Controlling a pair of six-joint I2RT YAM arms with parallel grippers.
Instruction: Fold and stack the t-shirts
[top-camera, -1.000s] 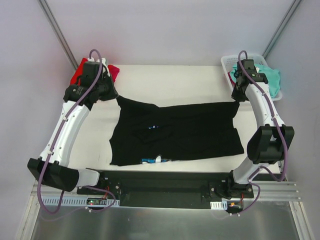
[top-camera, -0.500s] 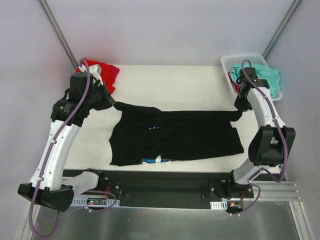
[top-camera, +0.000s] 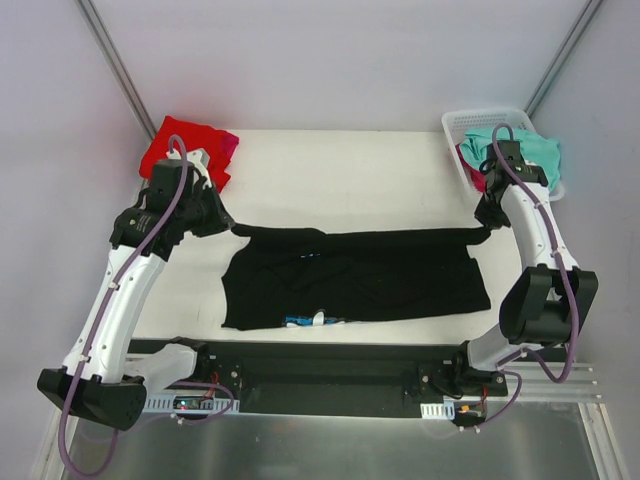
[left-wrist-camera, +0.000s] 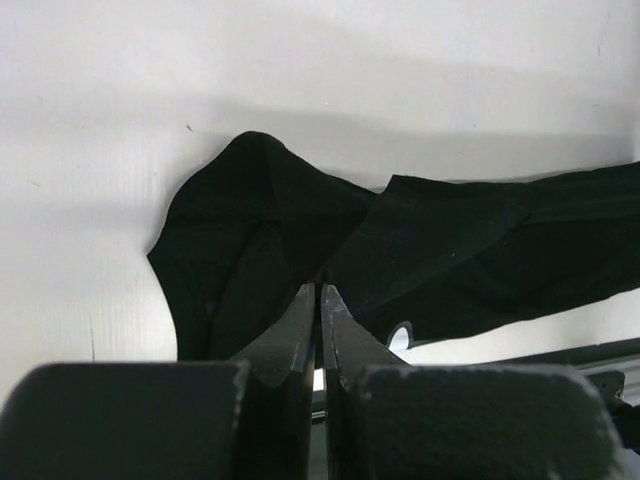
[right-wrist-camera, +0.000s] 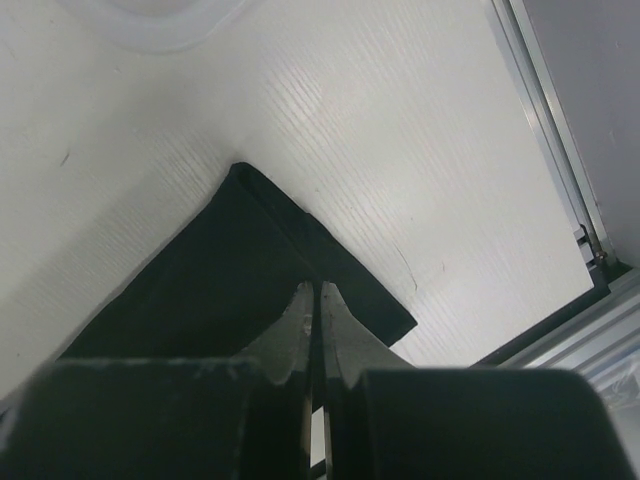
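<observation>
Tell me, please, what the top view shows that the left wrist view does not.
Only the top view shows the red shirt at the far left, the basket holding a teal shirt, and the right gripper shut on the far right corner of the black shirt. Only the left wrist view shows the fingers of the left gripper pressed together on bunched cloth. Both show the black shirt and the white table.

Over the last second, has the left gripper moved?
Yes: the left gripper moved down the view, away from the red shirt.
</observation>
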